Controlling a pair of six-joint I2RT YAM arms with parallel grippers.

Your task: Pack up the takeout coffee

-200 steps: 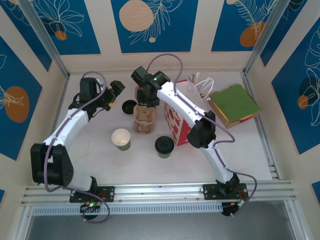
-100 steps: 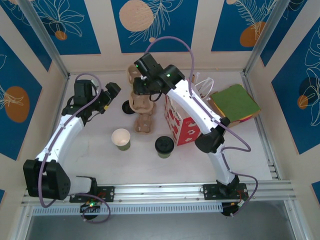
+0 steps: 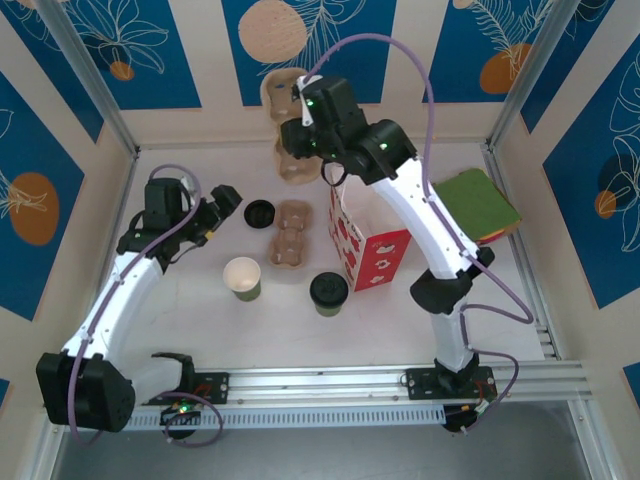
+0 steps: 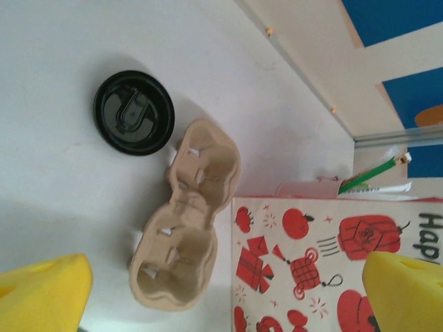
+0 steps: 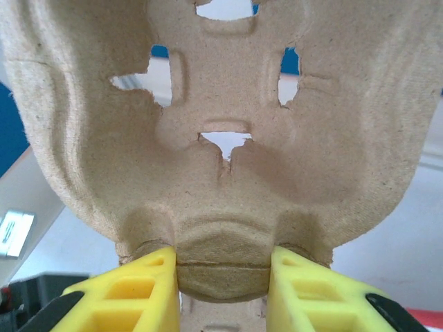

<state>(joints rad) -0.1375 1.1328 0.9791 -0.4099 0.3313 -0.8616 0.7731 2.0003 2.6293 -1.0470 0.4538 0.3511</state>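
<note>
Right hand point(image 5: 223, 263), partly closed, pinches the cardboard cup carrier point(image 5: 228, 173) by its narrow middle. Left hand point(image 4: 225, 270) gapes wide over the table point(image 4: 55, 55), holding nothing.

Rough, fibrous moulded pulp, matt tan, ragged at the cut-outs: raised cup carrier point(image 5: 346, 138) in the right tool point(image 5: 221, 277). Same dull pulp on the second cup carrier point(image 4: 187, 228), at 11 o'clock from the takeout coffee point(image 3: 329, 292). Green paper wall there, black plastic lid with a soft sheen. Glossy black plastic: loose lid point(image 4: 133, 112). Smooth printed paper: red-and-white bag point(image 3: 375, 255). Smooth yellow plastic: fingers point(image 5: 149, 287). Matt white worktop point(image 3: 200, 320); brushed metal rail point(image 3: 330, 378) at 6 o'clock.
</note>
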